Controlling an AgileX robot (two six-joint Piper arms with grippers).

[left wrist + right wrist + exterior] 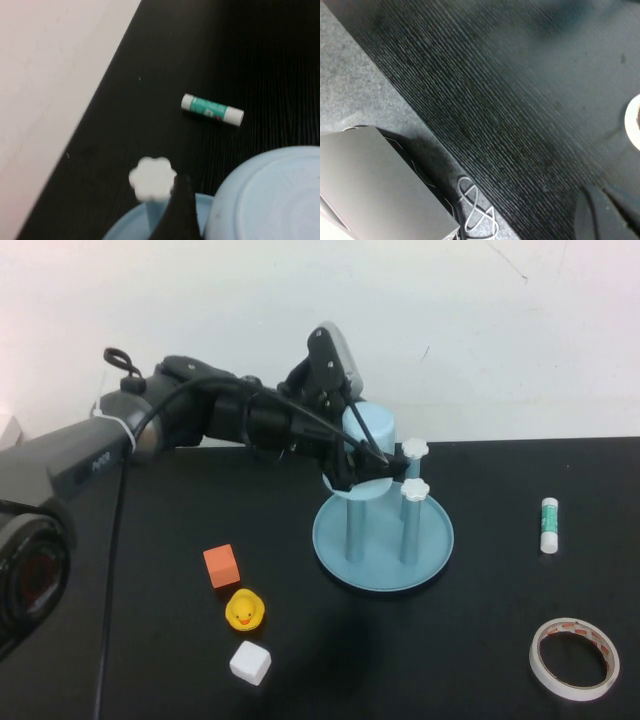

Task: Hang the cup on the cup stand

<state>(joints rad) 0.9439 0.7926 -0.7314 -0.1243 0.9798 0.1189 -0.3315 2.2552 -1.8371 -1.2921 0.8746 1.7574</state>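
On the worktop (pixel 150 640) at left lie an orange cube (pixel 221 566), a duck (pixel 245 610) and a white cube (pixel 250 663). The left gripper (pixel 372 462) reaches over the stand (pixel 383 540), fingers (pixel 352 470) spread wide around the upside-down cup (pixel 368 452), which is over the front-left post. Further right lie a glue stick (pixel 548 525) and tape (pixel 574 658). The right gripper (pixel 605 212) hangs high over the worktop's edge, fingers closed on nothing.

- Smooth, faintly glossy light blue plastic on the cup (pixel 372 432) and the cup stand (pixel 384 568)
- Matt black, finely ridged grain across the table (pixel 500 640)
- Glossy yellow finish on the duck (pixel 244 611), lower left
- Matt black casing on the left gripper (pixel 372 468)
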